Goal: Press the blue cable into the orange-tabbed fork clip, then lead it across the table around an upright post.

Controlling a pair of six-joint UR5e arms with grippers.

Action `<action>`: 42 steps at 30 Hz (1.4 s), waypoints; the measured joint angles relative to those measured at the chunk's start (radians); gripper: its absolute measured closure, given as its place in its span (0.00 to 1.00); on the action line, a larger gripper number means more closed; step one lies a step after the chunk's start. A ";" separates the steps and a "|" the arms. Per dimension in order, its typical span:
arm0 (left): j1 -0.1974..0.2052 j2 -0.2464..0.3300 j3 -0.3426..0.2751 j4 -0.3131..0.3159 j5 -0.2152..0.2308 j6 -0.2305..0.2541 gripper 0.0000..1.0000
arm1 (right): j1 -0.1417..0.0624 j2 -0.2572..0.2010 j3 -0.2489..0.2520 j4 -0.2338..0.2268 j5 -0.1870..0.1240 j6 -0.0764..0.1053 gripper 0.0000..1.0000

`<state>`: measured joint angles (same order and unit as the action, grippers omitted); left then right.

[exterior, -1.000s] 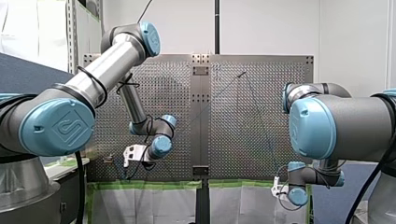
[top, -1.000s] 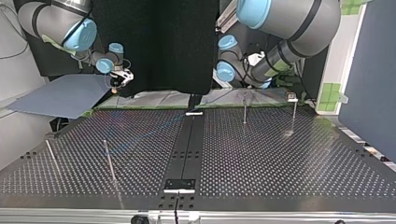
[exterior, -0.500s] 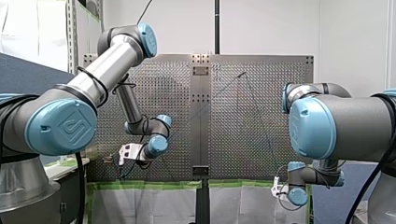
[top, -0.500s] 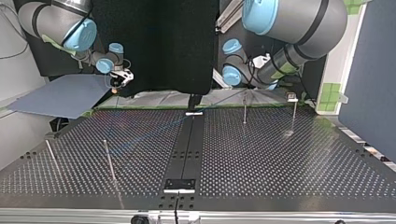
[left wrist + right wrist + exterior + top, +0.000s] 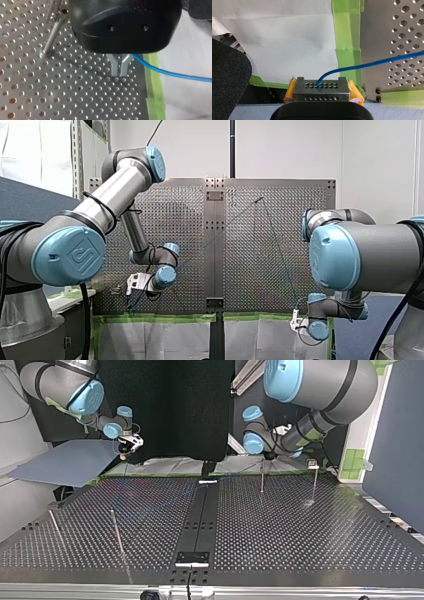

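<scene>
My right end effector (image 5: 321, 86) is closest to me. It is clamped on the blue cable (image 5: 372, 63), which rises from between its yellow pads (image 5: 355, 91) and bends away over the green tape (image 5: 347, 37) toward the desk (image 5: 402, 37). My left end effector (image 5: 120, 71) has its metal fingers pinched together on the same cable, low over the perforated surface just inside the taped edge. Ahead of it a near post (image 5: 53, 32) stands close but apart.

Further out in the top view, the cable is only a faint blue line. It runs from the upper left toward the far post (image 5: 116, 530) at lower left, seems to turn there, and returns to the upper right.

I judge the clip step to be in hand, with my left end effector carrying its stretch toward what I take for the fork clip (image 5: 313, 464) at upper right. I cannot make out an orange tab there. The next move calls for lining the cable over the prongs and pressing it straight down while my right side keeps gentle tension.

The cable looks thin, smooth and springy, curving without kinks.
</scene>
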<state>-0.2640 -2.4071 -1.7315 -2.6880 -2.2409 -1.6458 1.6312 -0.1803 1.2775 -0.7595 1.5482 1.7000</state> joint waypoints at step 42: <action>0.122 0.000 0.000 -0.061 0.208 -0.078 0.00 | 0.000 0.000 0.000 0.003 0.001 -0.005 1.00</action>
<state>-0.1416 -2.4069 -1.7315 -2.7494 -2.0325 -1.7236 1.6316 -0.1802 1.2770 -0.7565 1.5490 1.6946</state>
